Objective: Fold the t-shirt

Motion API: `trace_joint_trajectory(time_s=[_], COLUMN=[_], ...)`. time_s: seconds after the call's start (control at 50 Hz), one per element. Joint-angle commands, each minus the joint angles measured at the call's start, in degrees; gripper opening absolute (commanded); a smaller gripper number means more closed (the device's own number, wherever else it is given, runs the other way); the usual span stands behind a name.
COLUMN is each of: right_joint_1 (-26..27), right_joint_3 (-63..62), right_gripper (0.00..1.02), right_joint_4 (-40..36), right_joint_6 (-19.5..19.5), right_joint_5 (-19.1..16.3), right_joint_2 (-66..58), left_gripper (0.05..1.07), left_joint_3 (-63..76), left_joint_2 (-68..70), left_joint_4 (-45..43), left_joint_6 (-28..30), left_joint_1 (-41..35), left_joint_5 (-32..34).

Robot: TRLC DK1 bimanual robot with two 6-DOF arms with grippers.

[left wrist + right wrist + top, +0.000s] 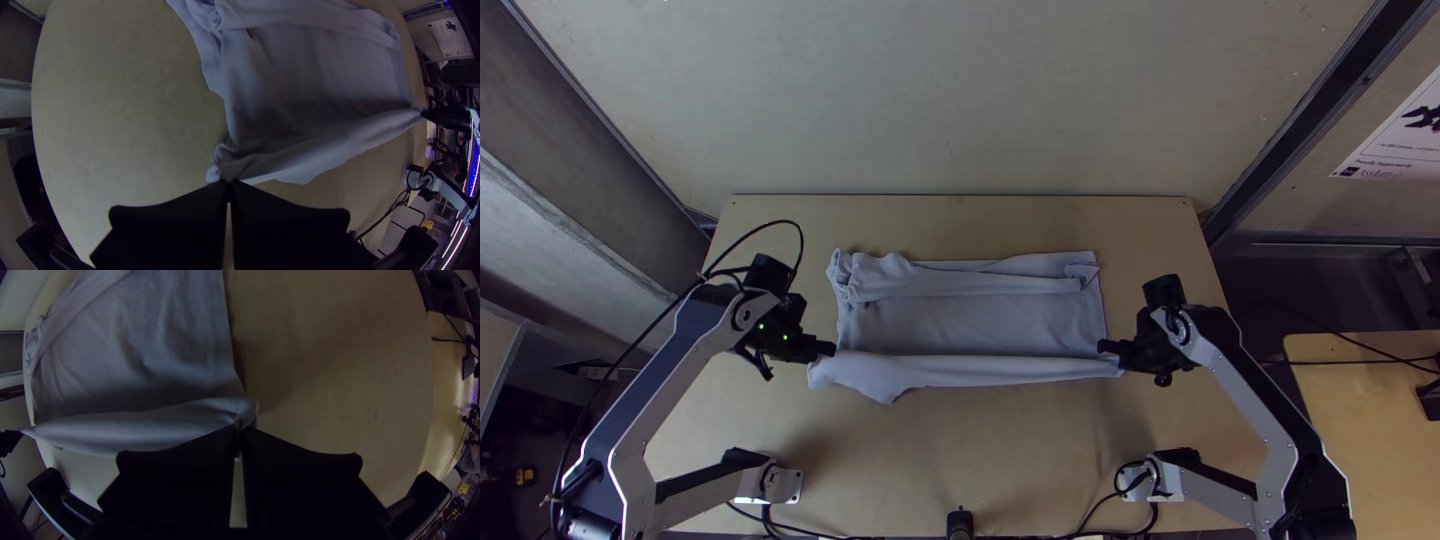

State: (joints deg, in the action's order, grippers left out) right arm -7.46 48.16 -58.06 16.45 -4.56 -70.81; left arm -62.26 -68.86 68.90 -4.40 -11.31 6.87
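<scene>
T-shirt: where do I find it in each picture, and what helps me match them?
Top view: the t-shirt lies mid-table, between the arms.
Left wrist view: it spreads beyond the left gripper, whose jaws pinch one corner.
Right wrist view: it spreads beyond the right gripper, jaws pinching another corner.
Shared landmark: the long band of cloth stretched between both grippers.

Bits of the pale grey-blue cloth t-shirt (960, 325) were hidden between the flat black fingers of the left gripper (830, 349) and right gripper (1103, 346); both wrist views cropped it. Well right of it, the top view cut off a white paper poster (1395, 150); well left, a yellow thing (524, 476) was too small to name.
</scene>
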Motion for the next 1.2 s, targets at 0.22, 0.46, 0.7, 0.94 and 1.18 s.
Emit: trace_joint_trajectory(time_s=[0.22, 0.46, 0.7, 0.94, 1.18], right_joint_1=[-0.09, -0.09, -0.18, -0.18, -0.18], right_joint_3=[8.79, 16.61, 24.26, 30.5, 36.56], right_gripper=[0.03, 0.03, 0.03, 0.03, 0.03], right_joint_4=[0.85, 0.93, 1.64, 2.34, 2.69], right_joint_6=[0.43, 0.43, 0.43, 0.43, 0.43], right_joint_5=[1.31, 2.01, 2.54, 2.8, 2.8], right_joint_2=[-5.22, -12.78, -19.99, -26.23, -31.85], left_gripper=[0.08, 0.08, 0.08, 0.08, 0.08], left_joint_3=[-9.55, -15.79, -20.01, -24.58, -33.54], left_joint_2=[-8.48, -14.99, -20.96, -26.76, -34.41], left_joint_4=[-0.79, -2.02, -4.39, -7.12, -7.2], left_joint_6=[4.76, 6.43, 7.04, 7.57, 8.45], left_joint_1=[4.81, 6.39, 6.56, 7.18, 8.5], left_joint_5=[-0.02, -0.02, -0.11, -0.28, -0.55])
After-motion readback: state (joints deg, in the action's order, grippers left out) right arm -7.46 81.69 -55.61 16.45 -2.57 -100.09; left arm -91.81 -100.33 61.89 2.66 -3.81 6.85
